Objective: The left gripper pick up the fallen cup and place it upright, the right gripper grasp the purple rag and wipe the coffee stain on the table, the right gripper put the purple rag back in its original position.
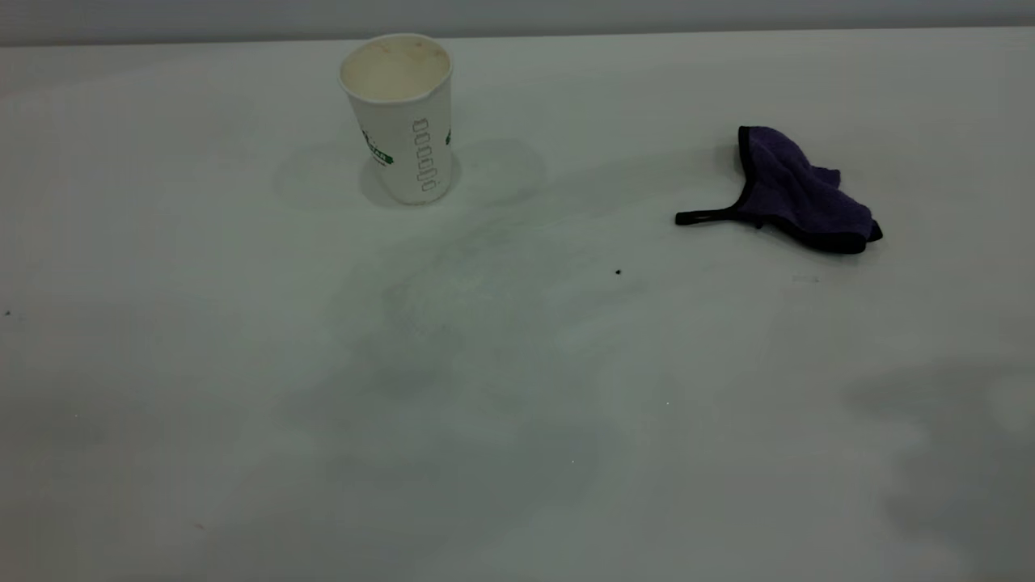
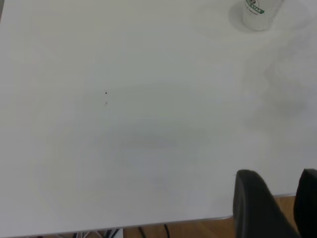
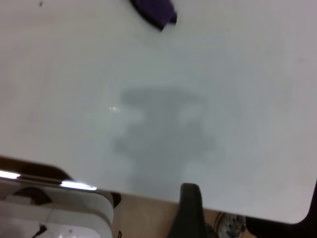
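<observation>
The white ribbed cup (image 1: 400, 121) with green print stands upright at the back left of the table (image 1: 517, 453); its base also shows in the left wrist view, cup (image 2: 257, 12). The purple rag (image 1: 796, 194) lies crumpled at the back right, its black strap stretched out to the left, and a corner of the rag (image 3: 154, 11) shows in the right wrist view. Neither gripper appears in the exterior view. The left gripper (image 2: 280, 201) hangs open over the table's near edge, far from the cup. The right gripper (image 3: 250, 213) is open over the table edge, well away from the rag. The coffee stain is out of view.
A tiny black speck (image 1: 618, 272) lies mid-table among faint grey smears (image 1: 453, 307). The table edge (image 2: 148, 224) and wooden floor beyond it show in both wrist views. A white and dark object (image 3: 54, 208) sits below the table edge on the right arm's side.
</observation>
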{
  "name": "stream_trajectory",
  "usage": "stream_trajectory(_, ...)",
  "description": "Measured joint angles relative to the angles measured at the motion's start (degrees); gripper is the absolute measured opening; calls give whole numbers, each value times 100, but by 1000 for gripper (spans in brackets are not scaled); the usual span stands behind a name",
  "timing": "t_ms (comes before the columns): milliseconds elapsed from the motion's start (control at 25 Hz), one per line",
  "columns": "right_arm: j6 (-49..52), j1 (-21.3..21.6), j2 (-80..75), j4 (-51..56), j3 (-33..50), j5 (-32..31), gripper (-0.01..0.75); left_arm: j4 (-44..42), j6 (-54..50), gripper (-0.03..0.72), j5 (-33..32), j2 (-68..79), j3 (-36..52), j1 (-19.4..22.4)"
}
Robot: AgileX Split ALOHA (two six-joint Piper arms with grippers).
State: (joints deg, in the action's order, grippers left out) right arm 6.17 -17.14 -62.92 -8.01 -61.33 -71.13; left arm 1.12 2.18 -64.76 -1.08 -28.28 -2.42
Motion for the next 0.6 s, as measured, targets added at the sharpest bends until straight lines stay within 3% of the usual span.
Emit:
stream_trajectory(200, -258, 62, 864, 247, 1003, 6, 708, 0, 0, 265, 0, 0, 0, 0)
stream_trajectory(600, -534, 843, 3627, 434, 2277, 1, 692, 0, 0, 265, 0, 0, 0, 0)
